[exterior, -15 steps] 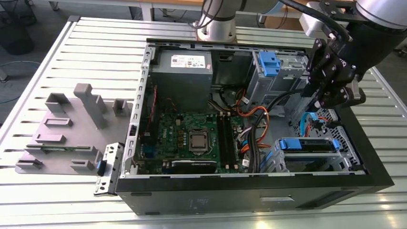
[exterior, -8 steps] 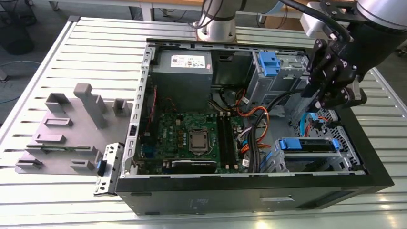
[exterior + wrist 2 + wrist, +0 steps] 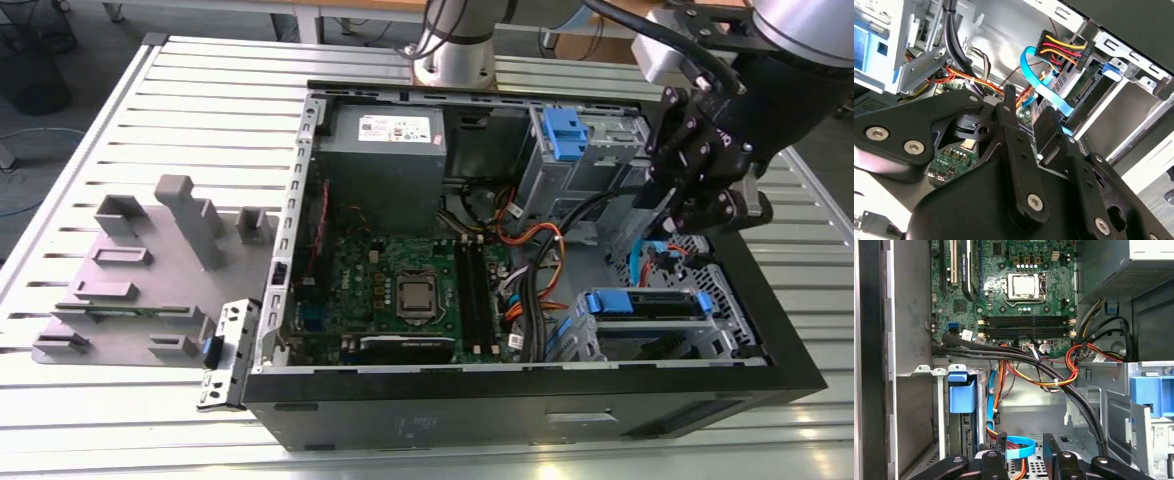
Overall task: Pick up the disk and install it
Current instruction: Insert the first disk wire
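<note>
The disk (image 3: 643, 305), framed by its blue carrier bracket, sits in the lower drive bay of the open computer case (image 3: 534, 400), at the exterior view's right. In the first wrist view its blue bracket tab (image 3: 960, 392) stands in the bay slot. In the second wrist view a connector with coloured wires (image 3: 1064, 50) and a blue flat cable (image 3: 1046, 95) hang beside the bay. My gripper (image 3: 683, 232) hangs above that bay, inside the case's right side. It is open (image 3: 1026, 447) with nothing between its black fingers (image 3: 1009, 102).
A green motherboard (image 3: 400, 290) fills the case floor, with a grey power supply (image 3: 384, 150) behind it. Thick black and orange cables (image 3: 1054, 375) cross between board and bays. A second blue bracket (image 3: 567, 135) sits in the upper cage. A grey fixture (image 3: 147, 270) lies on the slatted table.
</note>
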You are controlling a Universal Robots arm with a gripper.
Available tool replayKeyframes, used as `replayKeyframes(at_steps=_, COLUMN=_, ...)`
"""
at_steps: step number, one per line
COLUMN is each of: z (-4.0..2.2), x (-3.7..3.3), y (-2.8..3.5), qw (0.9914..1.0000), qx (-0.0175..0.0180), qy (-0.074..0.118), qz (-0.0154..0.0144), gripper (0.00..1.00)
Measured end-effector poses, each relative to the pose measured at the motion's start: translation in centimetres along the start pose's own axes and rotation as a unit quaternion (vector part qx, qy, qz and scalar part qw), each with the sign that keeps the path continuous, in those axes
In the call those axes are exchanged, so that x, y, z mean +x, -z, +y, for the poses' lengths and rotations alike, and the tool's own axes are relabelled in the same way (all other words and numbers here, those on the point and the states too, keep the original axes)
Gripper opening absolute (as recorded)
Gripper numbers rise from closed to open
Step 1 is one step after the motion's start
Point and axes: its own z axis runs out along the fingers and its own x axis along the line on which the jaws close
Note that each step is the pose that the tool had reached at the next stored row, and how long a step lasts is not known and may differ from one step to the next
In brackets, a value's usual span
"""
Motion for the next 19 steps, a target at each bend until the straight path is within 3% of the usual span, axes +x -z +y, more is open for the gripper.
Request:
replayKeyframes(at_steps=13, z=-0.06, x=1.31, y=0.05, qw=1.0, qx=0.0, qy=0.0, qz=0.0, gripper=0.42)
replayKeyframes(at_steps=14, z=-0.1, x=2.4, y=0.09, qw=1.0, qx=0.0, qy=0.0, qz=0.0, gripper=0.42)
replayKeyframes(at_steps=19, z=-0.13, x=2.93, y=0.11, qw=1.0, qx=0.0, qy=0.0, qz=0.0, gripper=0.42)
